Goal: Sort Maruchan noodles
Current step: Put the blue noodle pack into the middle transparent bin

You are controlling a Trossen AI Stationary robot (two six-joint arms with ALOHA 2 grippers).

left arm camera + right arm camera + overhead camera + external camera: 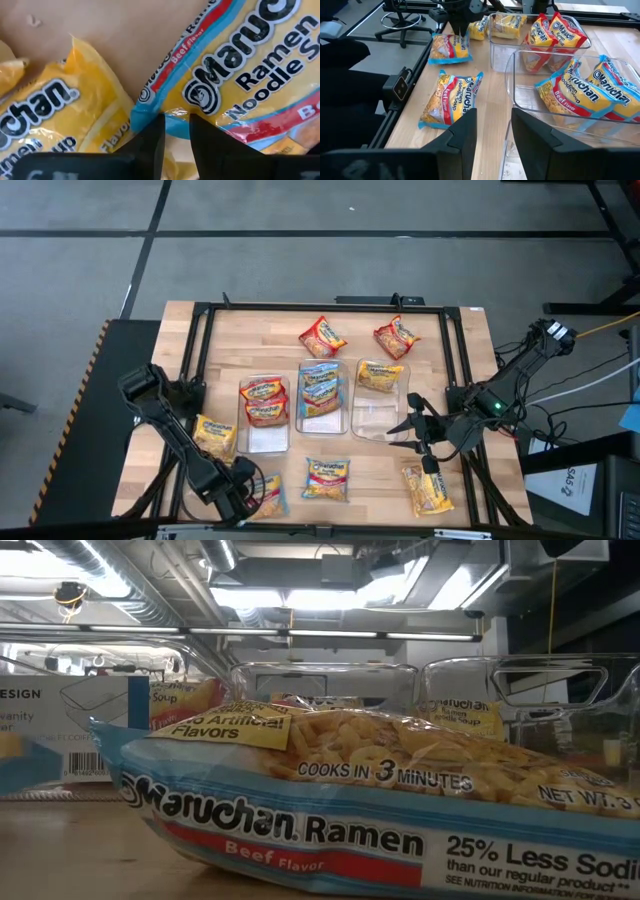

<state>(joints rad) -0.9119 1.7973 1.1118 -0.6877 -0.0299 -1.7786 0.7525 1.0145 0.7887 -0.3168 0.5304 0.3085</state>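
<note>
Light source: ceiling strip lights (pixel 300 595) in the low view — bright, blown out to white.
Table (pixel 225 345): evenly lit from overhead, shadows soft.
Glare: sheen on the clear bins (pixel 560 107).
Focus: nearest blue packet (pixel 380 810) sharp; left wrist fingers (pixel 150 145) blurred — too close.

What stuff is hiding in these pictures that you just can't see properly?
- Low view: one big blue Beef Flavor packet fills the front, hiding most of the table; its right end is cut off by the edge.
- Left wrist view: the yellow packet is cut off by the edge, so its flavor can't be read.
- High view: the left claw covers part of the blue packet at the front left.
</note>
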